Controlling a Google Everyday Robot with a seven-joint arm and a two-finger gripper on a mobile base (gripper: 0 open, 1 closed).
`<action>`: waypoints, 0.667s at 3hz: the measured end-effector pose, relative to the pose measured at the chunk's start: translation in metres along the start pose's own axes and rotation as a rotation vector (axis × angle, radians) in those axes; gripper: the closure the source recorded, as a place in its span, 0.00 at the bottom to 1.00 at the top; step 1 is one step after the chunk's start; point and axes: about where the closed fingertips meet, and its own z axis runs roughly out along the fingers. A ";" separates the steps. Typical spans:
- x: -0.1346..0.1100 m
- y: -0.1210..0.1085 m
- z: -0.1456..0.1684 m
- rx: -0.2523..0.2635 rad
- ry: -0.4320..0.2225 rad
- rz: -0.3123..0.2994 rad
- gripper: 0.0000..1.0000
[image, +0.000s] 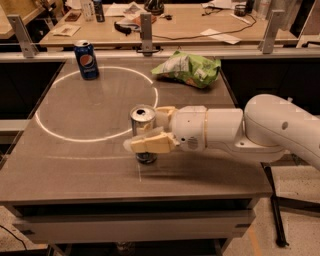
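Observation:
A silver can (143, 116) with an opened top stands upright near the middle of the grey table (75, 170). My gripper (153, 128) reaches in from the right and is open, its two cream fingers straddling the can. One finger (149, 144) crosses the front of the can's lower half; the other lies behind the can's right side. My white arm (260, 130) stretches off to the right edge of the view.
A blue Pepsi can (86, 60) stands at the table's back left, on a white circle line (50, 134). A green chip bag (187, 68) lies at the back right. A cluttered wooden desk (190, 20) sits behind a railing.

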 end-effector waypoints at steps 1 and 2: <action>-0.009 0.004 0.009 -0.048 -0.011 -0.016 0.59; -0.008 0.004 0.011 -0.054 -0.002 -0.013 0.82</action>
